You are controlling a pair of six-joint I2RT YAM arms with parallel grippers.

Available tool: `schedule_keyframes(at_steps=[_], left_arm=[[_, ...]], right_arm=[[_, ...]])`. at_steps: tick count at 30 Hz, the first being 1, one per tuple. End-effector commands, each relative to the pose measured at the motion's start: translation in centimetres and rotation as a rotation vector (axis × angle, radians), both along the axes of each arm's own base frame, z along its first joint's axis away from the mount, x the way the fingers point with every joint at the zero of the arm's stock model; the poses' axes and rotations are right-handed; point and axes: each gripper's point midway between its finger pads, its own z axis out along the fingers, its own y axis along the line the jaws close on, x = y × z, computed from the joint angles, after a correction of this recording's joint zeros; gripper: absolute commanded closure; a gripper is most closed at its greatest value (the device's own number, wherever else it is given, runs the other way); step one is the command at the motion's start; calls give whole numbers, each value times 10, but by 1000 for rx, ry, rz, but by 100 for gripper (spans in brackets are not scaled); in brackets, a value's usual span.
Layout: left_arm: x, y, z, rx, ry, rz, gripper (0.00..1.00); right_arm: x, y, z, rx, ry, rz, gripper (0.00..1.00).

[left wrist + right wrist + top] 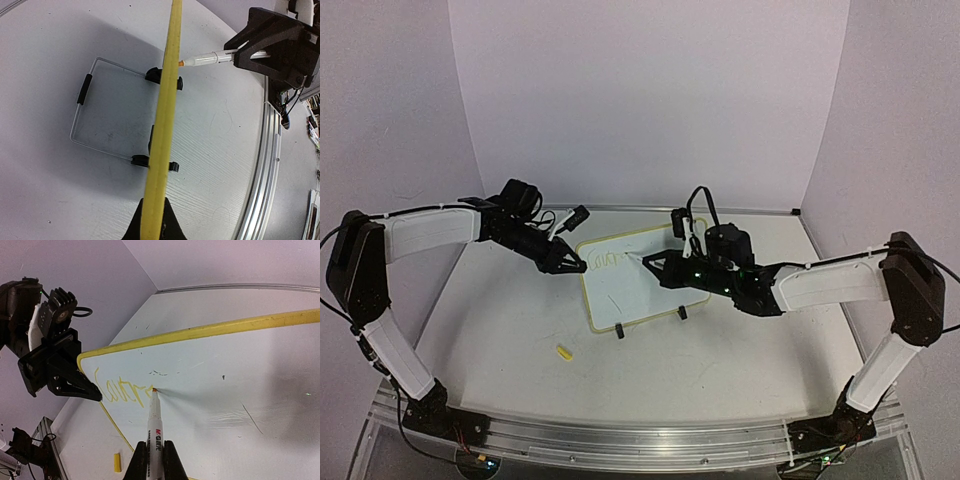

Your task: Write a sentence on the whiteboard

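The whiteboard (640,295) stands tilted on the worktop (500,330), between the two arms. The writing step is going on now, and it looks only just started. The left pincer (571,266) is shut tight on the yellow frame at the whiteboard's left edge, so the board cannot slide. The right pincer (655,263) is shut tight on a white marker (154,432). The marker's orange tip touches the white face just at the end of the sentence (120,390). So far the sentence is one short yellow word near the whiteboard's top left corner. It seems to begin with a big curly "C". The other letters are too faint and loopy for me to read for sure. Most of the whiteboard is bare, so I think a lot of writing is left to do. The next move should pull the tip slowly away from the left edge, pressing softly. The left pincer needs to hold firm, or the board could tip back on its wire stand (84,89). The marker has a label that starts with "M&G". The rest is too small to read. A little yellow cap (563,352) lies on the worktop in front of the whiteboard.
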Motion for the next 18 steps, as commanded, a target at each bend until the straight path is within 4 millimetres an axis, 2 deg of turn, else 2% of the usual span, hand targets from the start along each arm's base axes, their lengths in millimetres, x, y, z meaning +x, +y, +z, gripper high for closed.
schedule_keyframes(at_steps=[1,10,18], left_arm=[[8,12,-10,102,-50,39,100],[8,11,-10,102,-49,38,100],[8,11,-11,103,-47,37,100]], right_arm=[[13,-3,26,36,-55,-52,100],[8,-7,2,7,-8,-49,100],[5,-11,-5,-1,4,-57,100]])
